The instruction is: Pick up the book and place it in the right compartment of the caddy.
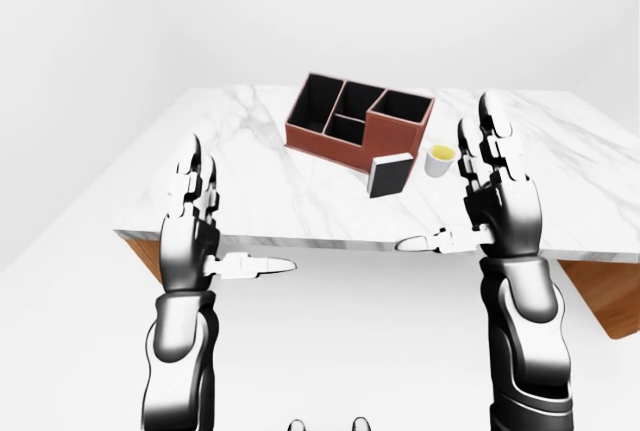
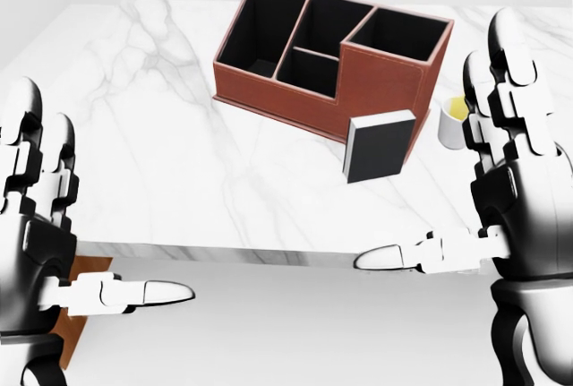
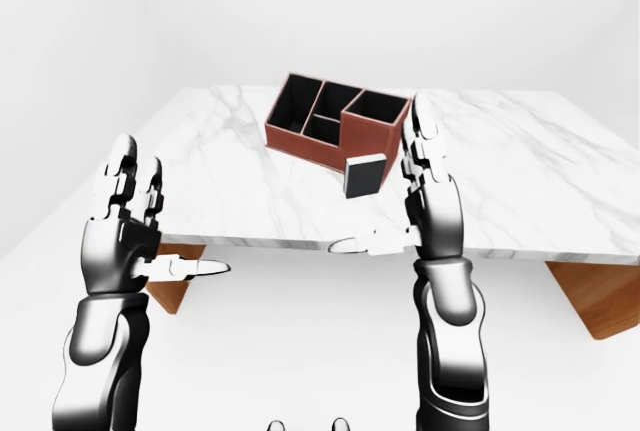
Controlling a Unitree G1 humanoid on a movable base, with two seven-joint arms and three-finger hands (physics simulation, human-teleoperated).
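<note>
Nearest to me in the head view, my left robot hand (image 2: pixel 40 234) fills the lower left of the frame, fingers straight up and spread, thumb pointing toward the frame's centre; it is open and holds nothing. Its fingers reach up past the near edge of the table (image 2: pixel 161 162), overlapping the marble top in the picture. My right robot hand (image 2: pixel 510 180) stands at the right edge of the frame, also open, fingers upright and thumb stretched leftward along the table's near edge, gripping nothing.

The book (image 2: pixel 379 146) is a dark slab with a pale page edge, standing upright on the marble just in front of the caddy (image 2: pixel 380 77). In the head view I see it just left of my right robot hand's fingers, level with the palm and above the thumb, with a clear strip of marble between them; no finger touches it. It is well apart from my left robot hand, across most of the frame.

The caddy is a brown box with black-lined compartments, sitting at the upper middle of the frame, turned at an angle. Its taller section is the rightmost one, and the book rests below it in the picture. A white cup (image 1: pixel 439 159) with yellow inside sits just right of the caddy, partly hidden behind my right fingers in the head view.
</note>
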